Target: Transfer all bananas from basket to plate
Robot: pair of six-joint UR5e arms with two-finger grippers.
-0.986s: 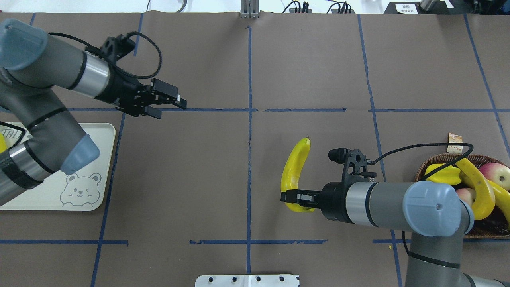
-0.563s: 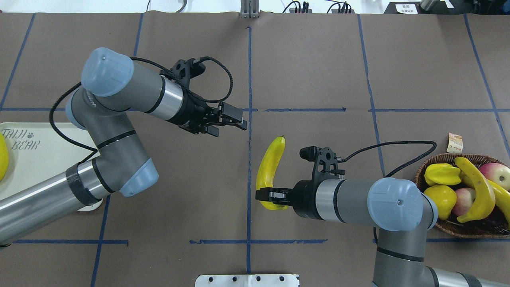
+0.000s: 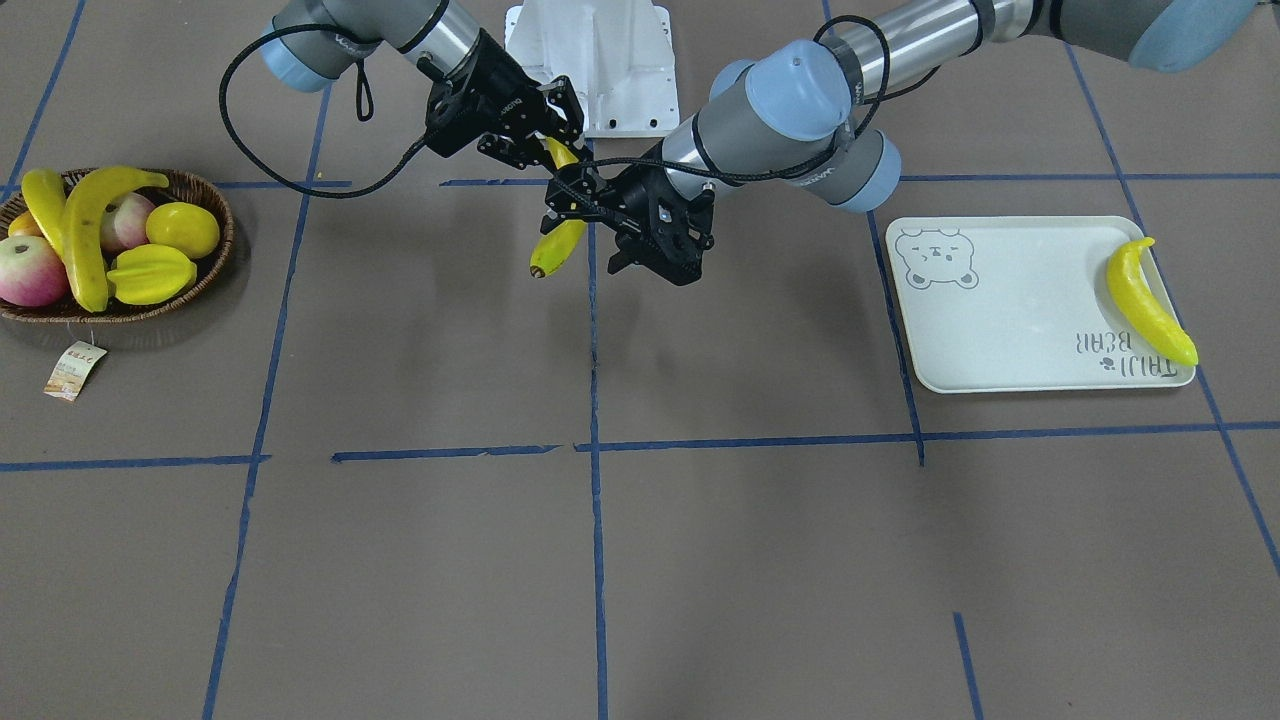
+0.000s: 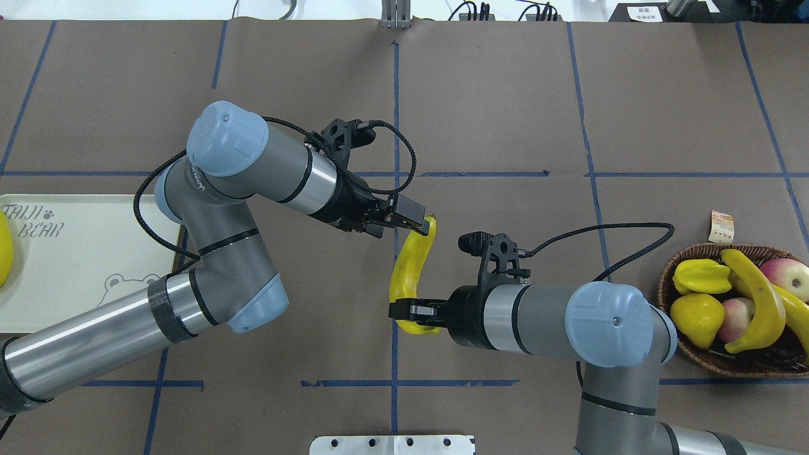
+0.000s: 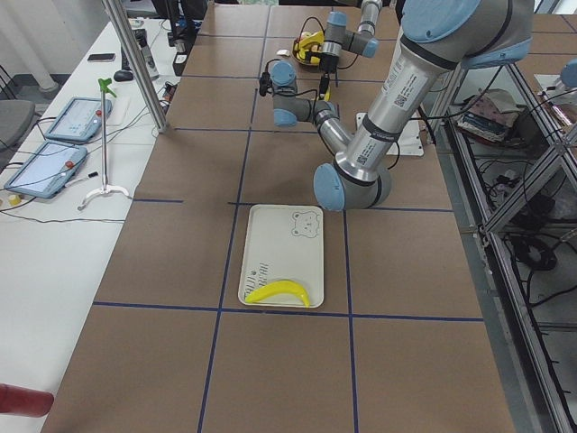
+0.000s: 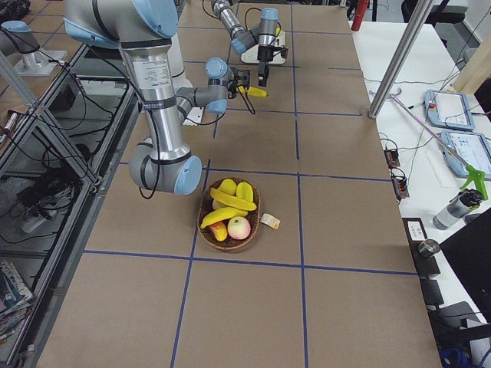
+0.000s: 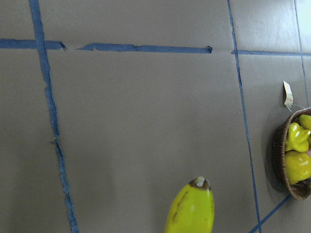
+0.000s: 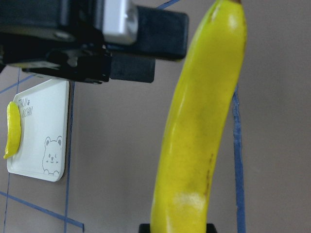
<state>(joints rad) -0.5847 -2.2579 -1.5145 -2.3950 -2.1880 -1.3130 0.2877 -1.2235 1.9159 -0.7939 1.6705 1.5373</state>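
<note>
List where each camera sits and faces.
Front-facing: opposite robot, looking down; both arms, banana.
Overhead: behind robot, looking down; left gripper, right gripper.
Exterior left: left end; left arm near, plate.
Exterior right: right end; right arm near, basket.
Left wrist: banana tip, no body.
Right wrist: banana, left gripper's fingers.
Both wrists share the banana.

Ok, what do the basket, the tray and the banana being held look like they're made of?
Basket: dark woven wicker, matte, visible weave. Tray: smooth pale plastic or melamine, printed bear face. Banana: probably a plastic replica, uniform slightly glossy skin.
</note>
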